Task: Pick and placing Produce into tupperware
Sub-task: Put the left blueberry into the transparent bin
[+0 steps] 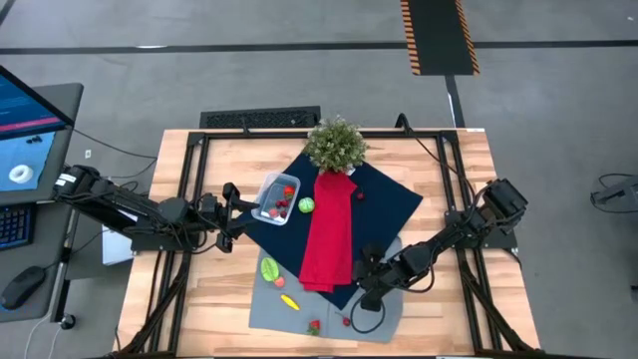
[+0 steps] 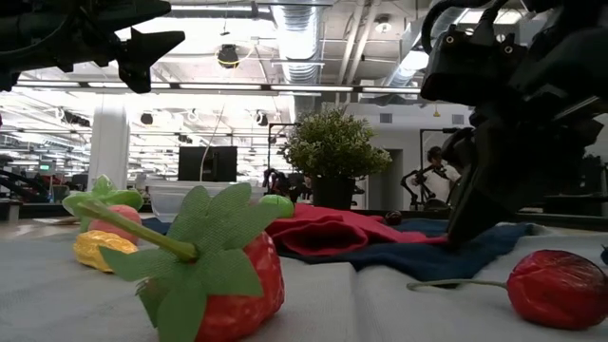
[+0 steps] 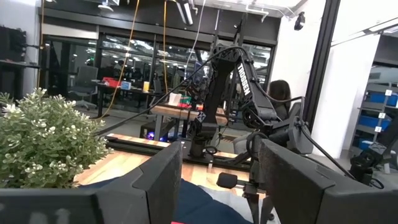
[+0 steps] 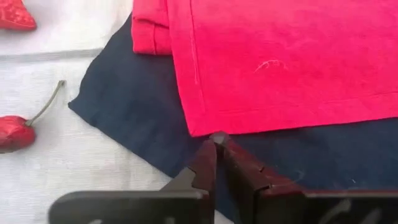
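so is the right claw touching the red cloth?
Touching. In the right wrist view the right claw has its tips pinched together on the near edge of the red cloth, no gap showing.

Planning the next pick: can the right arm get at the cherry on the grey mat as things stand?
Probably yes. The right gripper sits at the red cloth's lower edge, fingers nearly together and empty. The cherry lies close by on bare grey mat, nothing between them.

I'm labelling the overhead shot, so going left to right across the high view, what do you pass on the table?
Left end effector → tupperware → green produce → red cloth → right end effector.
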